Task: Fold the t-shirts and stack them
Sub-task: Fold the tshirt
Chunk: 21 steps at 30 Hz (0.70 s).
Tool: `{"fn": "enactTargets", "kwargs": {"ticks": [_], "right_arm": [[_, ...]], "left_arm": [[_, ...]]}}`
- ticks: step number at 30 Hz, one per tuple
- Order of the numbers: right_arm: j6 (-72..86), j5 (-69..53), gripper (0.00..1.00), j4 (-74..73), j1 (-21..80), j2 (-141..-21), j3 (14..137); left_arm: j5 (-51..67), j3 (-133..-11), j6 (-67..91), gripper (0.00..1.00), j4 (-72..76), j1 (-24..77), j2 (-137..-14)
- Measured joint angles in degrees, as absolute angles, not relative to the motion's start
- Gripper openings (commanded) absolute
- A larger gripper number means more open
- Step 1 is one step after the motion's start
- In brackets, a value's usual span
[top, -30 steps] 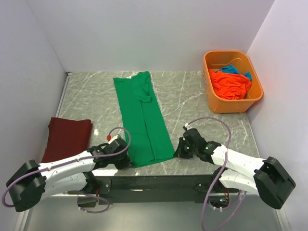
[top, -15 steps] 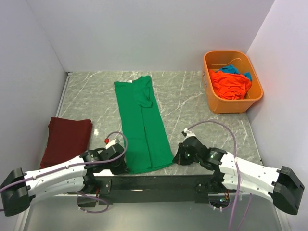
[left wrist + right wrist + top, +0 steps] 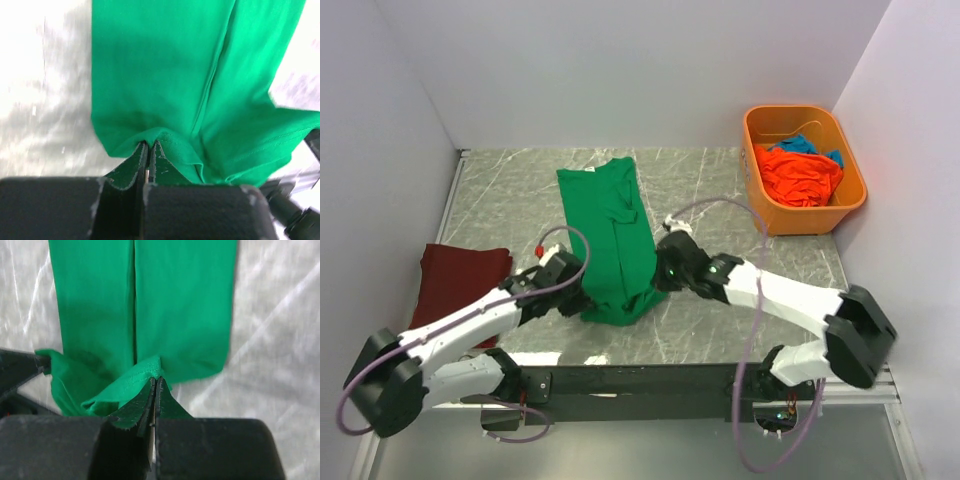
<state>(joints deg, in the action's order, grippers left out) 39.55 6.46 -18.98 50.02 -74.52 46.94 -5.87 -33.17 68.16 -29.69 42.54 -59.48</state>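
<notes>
Green t-shirt [image 3: 610, 230]: soft matt cloth, smooth, with stitched hems. The table [image 3: 720, 200] looks like grey veined stone, smooth with a faint sheen. The orange tub [image 3: 805, 220] is smooth, slightly glossy plastic. Left gripper [image 3: 146, 150] and right gripper [image 3: 154, 385] are matt black, scuffed pale along the edges.

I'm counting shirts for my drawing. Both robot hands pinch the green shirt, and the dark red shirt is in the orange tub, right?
No. The dark red shirt lies folded on the table, not in the orange tub; the top view shows it. Left gripper and right gripper do pinch the green shirt.
</notes>
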Motion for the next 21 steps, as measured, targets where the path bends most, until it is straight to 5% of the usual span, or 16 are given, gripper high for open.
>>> {"fn": "enactTargets", "kwargs": {"ticks": [21], "right_arm": [[33.7,4.0,0.00,-19.0,35.7,-110.7,85.0]], "left_arm": [[-2.3,-53.1,61.6,0.01,-19.4,22.1,-89.3]]}}
